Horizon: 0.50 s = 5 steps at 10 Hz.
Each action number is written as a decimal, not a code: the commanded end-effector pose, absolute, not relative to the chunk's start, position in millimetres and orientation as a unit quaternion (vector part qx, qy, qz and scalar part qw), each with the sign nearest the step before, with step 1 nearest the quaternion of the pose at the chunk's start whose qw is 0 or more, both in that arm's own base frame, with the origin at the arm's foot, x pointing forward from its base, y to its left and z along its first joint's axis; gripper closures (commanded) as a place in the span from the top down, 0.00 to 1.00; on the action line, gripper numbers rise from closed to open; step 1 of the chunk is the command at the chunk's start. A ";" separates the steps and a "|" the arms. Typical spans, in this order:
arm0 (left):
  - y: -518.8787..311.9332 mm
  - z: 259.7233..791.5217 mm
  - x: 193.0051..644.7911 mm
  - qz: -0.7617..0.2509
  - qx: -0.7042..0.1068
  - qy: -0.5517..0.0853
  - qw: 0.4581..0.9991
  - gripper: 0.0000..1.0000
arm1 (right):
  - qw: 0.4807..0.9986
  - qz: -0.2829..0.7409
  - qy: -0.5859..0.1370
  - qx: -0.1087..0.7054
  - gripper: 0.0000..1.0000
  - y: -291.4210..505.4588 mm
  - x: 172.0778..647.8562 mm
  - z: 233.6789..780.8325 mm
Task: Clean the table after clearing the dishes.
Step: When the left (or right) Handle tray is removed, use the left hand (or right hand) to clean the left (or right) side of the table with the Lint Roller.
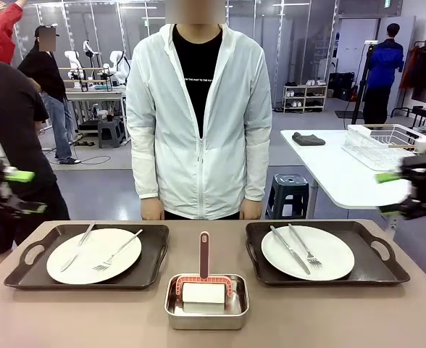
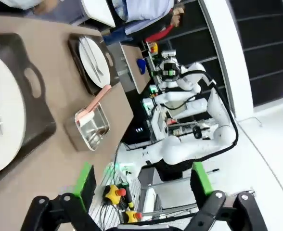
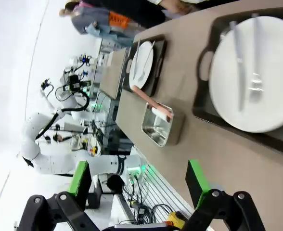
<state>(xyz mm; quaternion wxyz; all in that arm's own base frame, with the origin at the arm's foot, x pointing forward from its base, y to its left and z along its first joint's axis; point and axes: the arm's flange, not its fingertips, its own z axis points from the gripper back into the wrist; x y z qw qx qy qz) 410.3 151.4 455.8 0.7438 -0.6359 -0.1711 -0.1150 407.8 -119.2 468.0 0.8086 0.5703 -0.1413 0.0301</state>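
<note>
Taupe bench (image 1: 68,322) carries both dishes: the left plate (image 1: 119,264) on the left tray (image 1: 155,243) and the right plate (image 1: 332,257) on the right tray (image 1: 260,250), each bearing a knife and fork. Left end effector (image 1: 23,193) and right end effector (image 1: 388,194) hover off the bench's sides, fingers levelled inward, jaws fully open, empty.
</note>
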 end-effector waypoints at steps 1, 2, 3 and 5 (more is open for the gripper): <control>212.3 459.5 394.6 -0.126 -0.620 -0.213 0.745 1.00 | 0.800 0.013 -0.177 0.574 1.00 -175.7 385.6 458.9; 244.1 457.3 382.5 -0.100 -0.619 -0.223 0.747 1.00 | 0.790 -0.023 -0.193 0.582 1.00 -208.0 371.0 450.7; 271.2 456.9 371.3 -0.073 -0.618 -0.240 0.745 1.00 | 0.784 -0.054 -0.206 0.584 1.00 -235.0 356.1 442.1; 301.1 453.9 353.2 -0.029 -0.613 -0.266 0.743 1.00 | 0.767 -0.101 -0.231 0.590 1.00 -270.9 329.3 424.9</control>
